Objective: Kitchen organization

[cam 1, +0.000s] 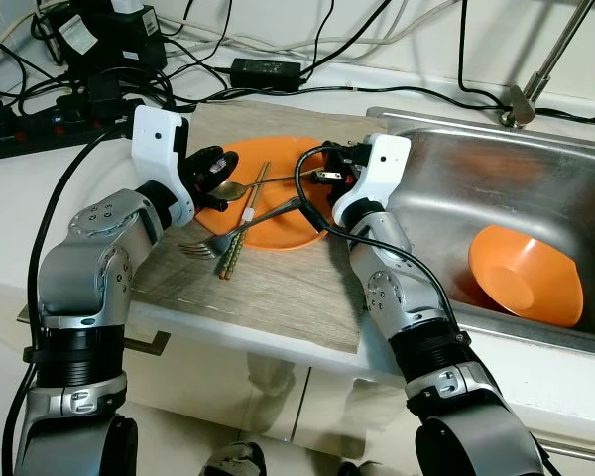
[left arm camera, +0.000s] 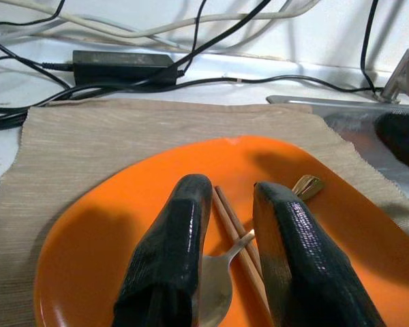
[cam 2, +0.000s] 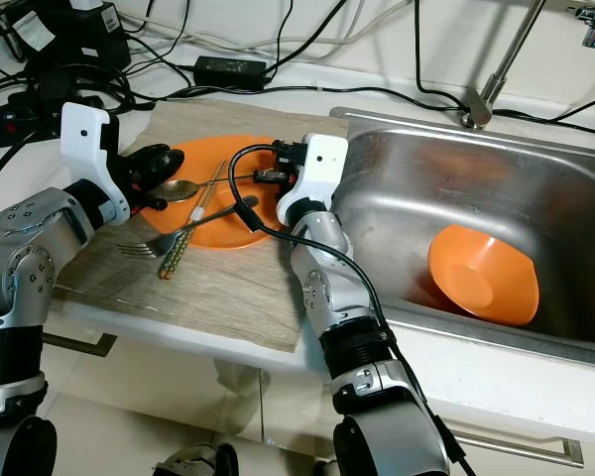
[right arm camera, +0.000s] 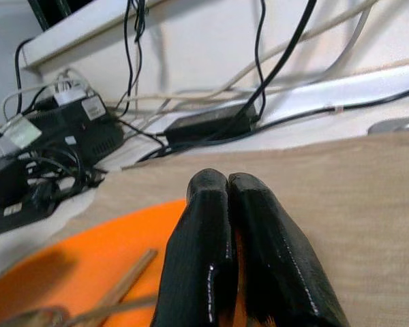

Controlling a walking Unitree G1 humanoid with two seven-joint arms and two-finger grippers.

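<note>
Cutlery lay on an orange plate (cam 1: 278, 223) that sat on a woven mat (cam 1: 278, 297) beside the sink (cam 1: 535, 188): a spoon (cam 1: 230, 189), a pair of chopsticks (cam 1: 240, 223) and a fork (cam 1: 206, 246) whose tines reached past the plate's near rim onto the mat. We saw our left gripper (left arm camera: 232, 204) low over the plate's left part, its fingers (left arm camera: 174, 238) spread on either side of the spoon's handle and the chopsticks, not closed on them. Our right gripper (right arm camera: 228, 187) hovered at the plate's right edge with its fingers pressed together, holding nothing we could see. The mat's near edge ran close to the counter's front, with bare mat open between plate and edge. An orange bowl (cam 1: 526, 273) lay tilted in the steel sink, well apart from the plate. Behind the mat, cables (cam 1: 278, 45), an adapter (cam 1: 266, 71) and a power strip (cam 1: 30, 134) crowded the white counter against the wall.
</note>
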